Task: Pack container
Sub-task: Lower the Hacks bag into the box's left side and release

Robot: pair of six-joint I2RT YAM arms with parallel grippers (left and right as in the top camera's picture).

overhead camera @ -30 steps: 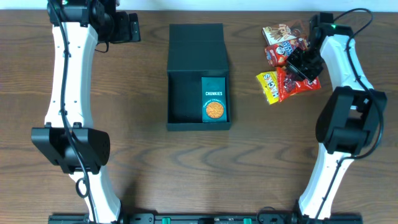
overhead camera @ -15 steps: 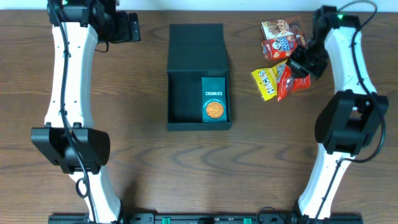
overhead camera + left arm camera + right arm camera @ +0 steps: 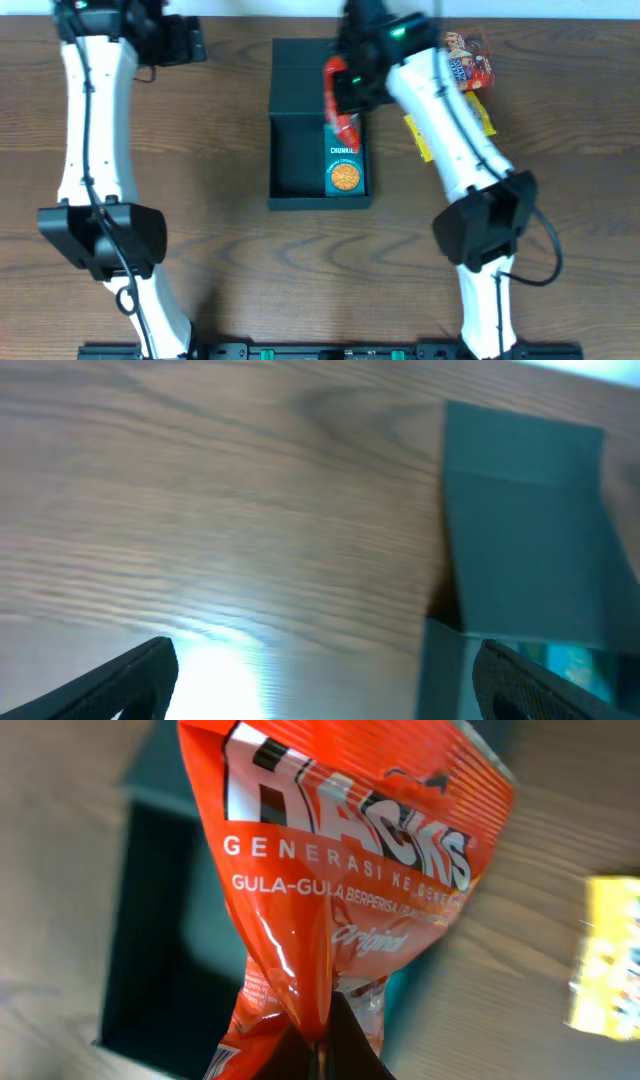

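Observation:
The dark teal-grey container point(image 3: 300, 160) lies open mid-table with its flap lid point(image 3: 315, 65) folded back; a small teal cookie box point(image 3: 345, 170) lies in its right side. My right gripper point(image 3: 345, 95) is shut on a red Hacks candy bag point(image 3: 340, 870) and holds it above the container's right half, over the cookie box. The bag point(image 3: 340, 100) hangs from the fingers point(image 3: 320, 1055). My left gripper point(image 3: 190, 40) is open and empty at the far left; its view shows the container lid point(image 3: 525, 520) to the right of its fingers point(image 3: 325, 675).
A yellow snack pack point(image 3: 420, 135) and a red-and-white snack pack point(image 3: 468, 62) lie on the table right of the container, partly hidden by my right arm. The yellow pack also shows in the right wrist view point(image 3: 605, 960).
My right gripper has lifted the red Hacks bag from the snack pile at the right and carried it left over the container. The left arm has shifted slightly left.

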